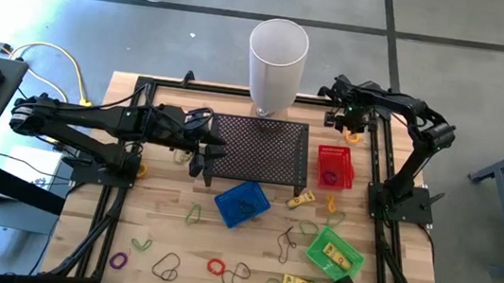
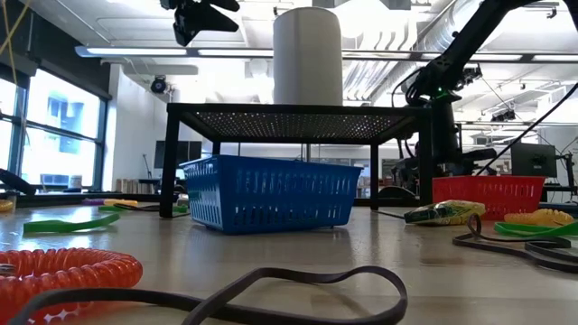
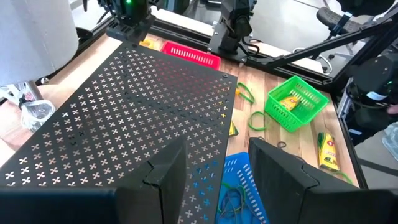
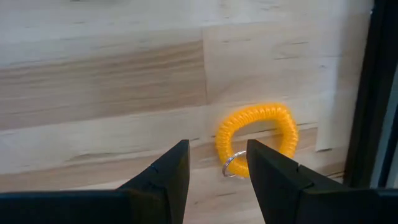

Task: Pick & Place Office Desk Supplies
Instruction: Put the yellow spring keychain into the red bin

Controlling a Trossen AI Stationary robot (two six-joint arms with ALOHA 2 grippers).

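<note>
An orange coiled loop point(image 4: 283, 127) with a small metal ring point(image 4: 231, 167) lies flat on the wood at the table's far right point(image 1: 353, 137). My right gripper point(image 4: 217, 155) hangs open just above it, pointing down, with the ring end of the loop showing between its fingers. Other supplies lie loose on the near half: green loops point(image 1: 193, 214), a purple loop point(image 1: 118, 261), a red coil point(image 1: 216, 267), dark bands point(image 1: 166, 267) and yellow pieces point(image 1: 300, 201). My left gripper point(image 1: 205, 155) is open and holds nothing, raised beside the left end of the black mesh stand point(image 1: 259, 149).
A tall white cylinder point(image 1: 276, 63) stands at the stand's far edge. A blue basket point(image 1: 242, 203) sits near the stand, a red basket point(image 1: 335, 165) to its right, and a green basket point(image 1: 335, 251) with a yellow piece at the near right. Black frame rails point(image 4: 373, 93) run close beside the orange loop.
</note>
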